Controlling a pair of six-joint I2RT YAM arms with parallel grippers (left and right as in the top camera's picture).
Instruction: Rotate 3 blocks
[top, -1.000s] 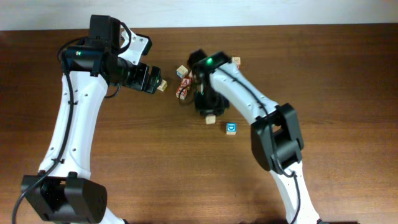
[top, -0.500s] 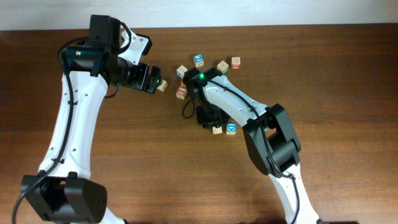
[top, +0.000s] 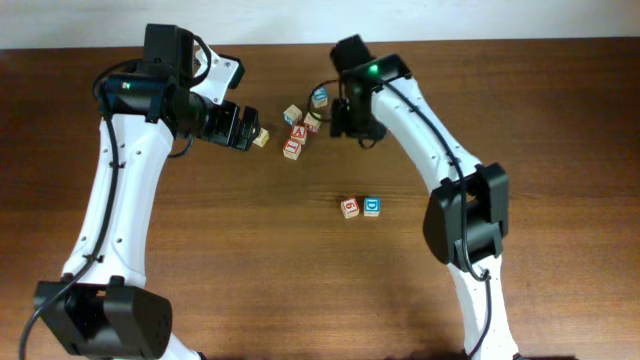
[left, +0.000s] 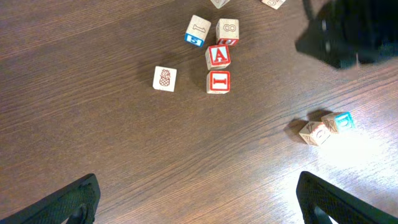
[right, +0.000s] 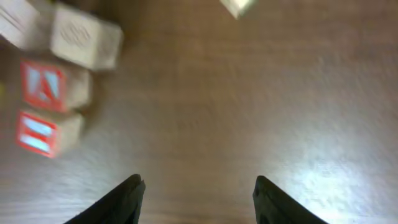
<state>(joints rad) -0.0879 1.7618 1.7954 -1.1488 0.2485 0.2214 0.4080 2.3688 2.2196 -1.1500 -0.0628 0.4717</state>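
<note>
Overhead: right gripper (top: 348, 120) released, empty, at 3 o'clock of cluster (top: 300, 122). Red "I" cube (top: 292, 148) at gripper's 8 o'clock, likely next. Red-printed cube (top: 349, 207), blue cube (top: 372, 206) side by side at 6 o'clock, well apart.

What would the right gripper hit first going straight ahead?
Probably only the bare wooden table; nothing lies ahead of the open right gripper. The red A cube sits off to one side. Depth is unclear.

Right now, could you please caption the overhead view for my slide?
A red-faced cube and a blue-faced cube sit side by side, apart from the cluster.
</note>
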